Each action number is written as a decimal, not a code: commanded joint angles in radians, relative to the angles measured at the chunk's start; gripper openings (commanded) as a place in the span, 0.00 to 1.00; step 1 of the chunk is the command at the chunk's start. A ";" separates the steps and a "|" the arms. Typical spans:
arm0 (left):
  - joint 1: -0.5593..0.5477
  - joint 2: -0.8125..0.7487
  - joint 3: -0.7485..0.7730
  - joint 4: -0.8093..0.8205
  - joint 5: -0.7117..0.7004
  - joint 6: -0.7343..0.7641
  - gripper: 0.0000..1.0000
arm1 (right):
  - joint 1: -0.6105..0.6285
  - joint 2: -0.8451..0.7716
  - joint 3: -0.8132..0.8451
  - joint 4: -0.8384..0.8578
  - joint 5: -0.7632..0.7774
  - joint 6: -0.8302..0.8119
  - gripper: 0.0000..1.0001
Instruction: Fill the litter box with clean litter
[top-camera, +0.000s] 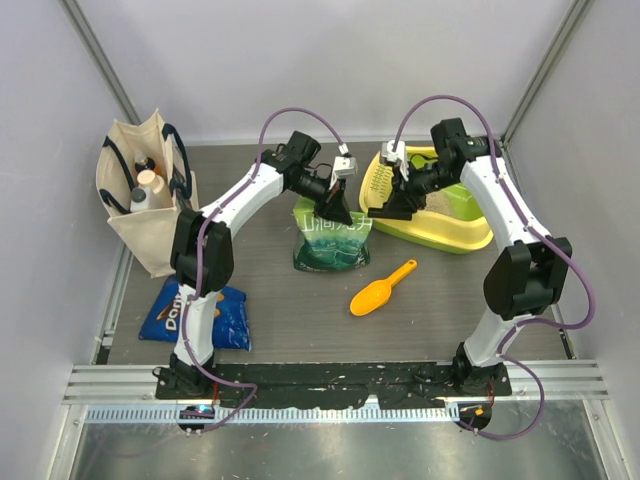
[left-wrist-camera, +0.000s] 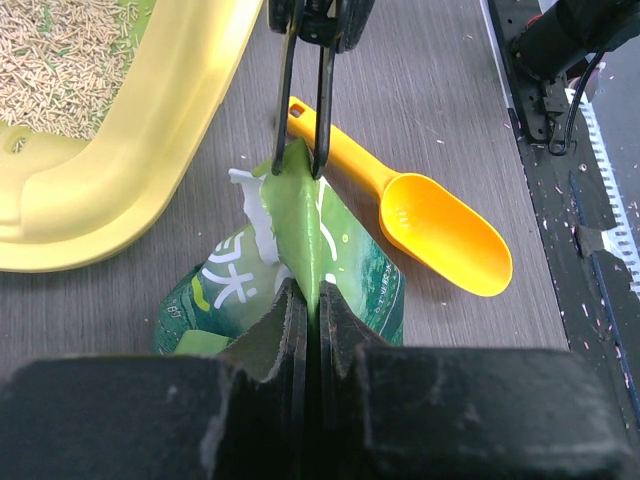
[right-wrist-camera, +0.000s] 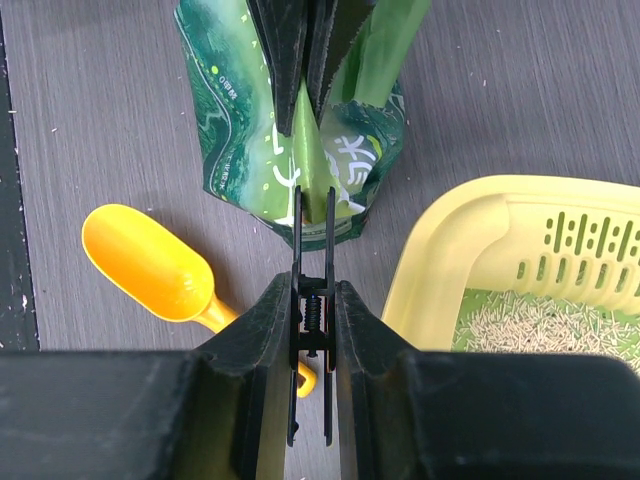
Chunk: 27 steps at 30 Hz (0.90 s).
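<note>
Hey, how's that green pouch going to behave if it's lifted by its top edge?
Probably floppy: the green pouch folds to a thin crease where the left gripper pinches it. Likely bottom-heavy, since its base bulges on the table, so it may sag and swing.

Litter box (top-camera: 452, 240): yellow rim, lime-green basin, slotted grate at one end; lying level, far right.
Clean litter (left-wrist-camera: 55, 60): pale beige granules, thin layer inside basin.
</note>
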 joint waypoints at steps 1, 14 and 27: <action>-0.013 0.003 0.017 -0.014 0.018 0.030 0.02 | 0.024 -0.023 -0.003 0.017 -0.001 -0.021 0.02; -0.009 -0.002 0.008 0.003 0.013 0.016 0.01 | 0.090 0.009 -0.013 0.067 0.016 0.005 0.02; 0.030 -0.075 -0.032 0.020 -0.035 0.004 0.37 | 0.147 0.037 -0.030 0.155 0.035 0.067 0.02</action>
